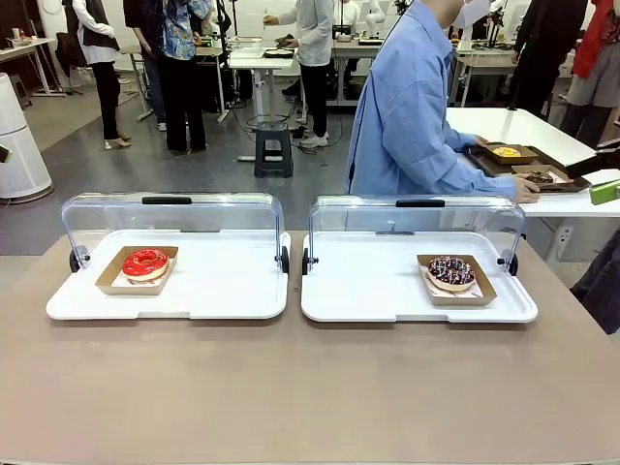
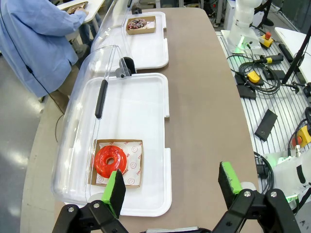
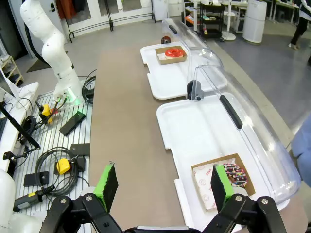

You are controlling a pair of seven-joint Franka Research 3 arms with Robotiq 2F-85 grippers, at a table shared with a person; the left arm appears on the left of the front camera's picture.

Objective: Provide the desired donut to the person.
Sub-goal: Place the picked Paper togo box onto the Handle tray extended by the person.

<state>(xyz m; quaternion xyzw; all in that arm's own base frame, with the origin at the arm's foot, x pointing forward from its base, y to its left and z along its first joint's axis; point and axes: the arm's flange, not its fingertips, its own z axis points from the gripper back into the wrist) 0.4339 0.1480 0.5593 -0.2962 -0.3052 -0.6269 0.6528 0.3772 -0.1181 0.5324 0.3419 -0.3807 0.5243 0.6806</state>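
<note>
We see two donuts on the tabletop (image 1: 310, 387). The red donut (image 1: 145, 263) is a smooth, glossy ring on a square cardboard tray (image 1: 111, 279) lined with printed paper, and it lies at the left end of the left white tray (image 1: 223, 286). The chocolate donut (image 1: 451, 272) is dark and speckled with sprinkles; it sits in a second cardboard tray at the right end of the right white tray (image 1: 368, 286). Both white trays are shallow plastic rectangles with rounded corners, set side by side, and each has a clear curved lid (image 1: 174, 213) with a black handle, swung open toward the far edge.

The person (image 1: 412, 107) in a light blue shirt stands beyond the far edge, turned toward a white side table (image 1: 528, 131) that carries more boxed donuts.

In the wrist views our left pincer (image 2: 170, 187) hangs near the red donut with its green-padded fingers wide apart, holding nothing; the right pincer (image 3: 163, 187) is likewise apart and empty near the chocolate donut.

The tabletop is a matte brownish-grey surface. Around it lie a grey floor, other tables and bystanders.
</note>
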